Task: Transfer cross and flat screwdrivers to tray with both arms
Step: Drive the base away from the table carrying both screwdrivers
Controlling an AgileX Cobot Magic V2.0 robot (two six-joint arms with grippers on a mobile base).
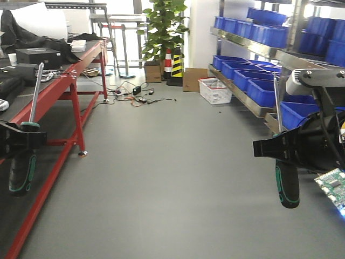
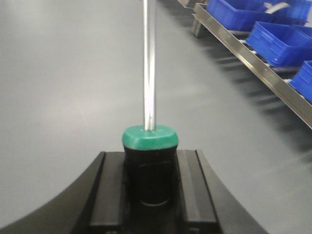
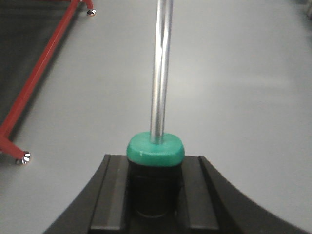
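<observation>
Both screwdrivers hang in the air above the grey floor. In the front view the left screwdriver (image 1: 21, 171) stands upright, silver shaft up and black-green handle down, with my left gripper (image 1: 20, 141) shut on the handle's upper part. On the right, the second screwdriver (image 1: 287, 186) is held the same way by my right gripper (image 1: 280, 147). The left wrist view shows the left gripper shut just below the green collar (image 2: 149, 137). In the right wrist view the right gripper (image 3: 155, 189) is shut below the green collar (image 3: 156, 149). The tray is out of view.
A red-framed workbench (image 1: 64, 81) with dark gear runs along the left. Metal shelving with blue bins (image 1: 259, 86) lines the right. Far back stand a potted plant (image 1: 161, 32), a striped cone (image 1: 177, 67), a cardboard box (image 1: 193, 79), a white basket (image 1: 214, 90) and floor cables (image 1: 137, 96).
</observation>
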